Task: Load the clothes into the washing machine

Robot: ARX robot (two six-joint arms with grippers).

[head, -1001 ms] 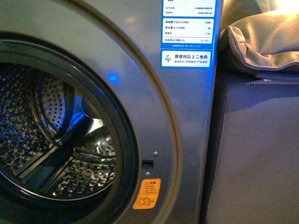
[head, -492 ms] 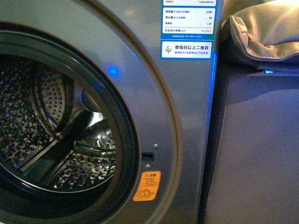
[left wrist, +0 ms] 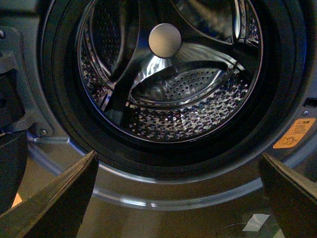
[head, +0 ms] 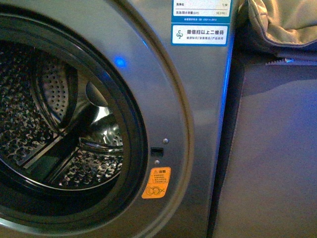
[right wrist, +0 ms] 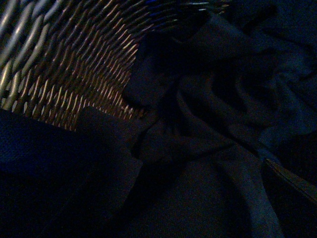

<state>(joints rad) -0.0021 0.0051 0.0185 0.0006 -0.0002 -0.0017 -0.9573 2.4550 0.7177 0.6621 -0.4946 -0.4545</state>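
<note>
Facing the washing machine, I see its round opening on the left of my front view, with the black gasket ringing the perforated steel drum. My left hand hangs low in front of that opening. Its two dark fingers are spread wide with nothing between them, and the drum's shiny centre disc shows above the gap.

Just right of the gasket, a small blue light glows on the grey front. Lower down are the latch slot and, beneath it, the orange sticker. The blue-white label sits at the machine's top right corner. Beside the machine stands a plain panel, with a beige cushion resting above it.

My right hand is down among the clothes, which lie in dark navy folds against the woven wall of a basket. Only one finger shows clearly there, so I cannot tell whether that hand is released or clenched.
</note>
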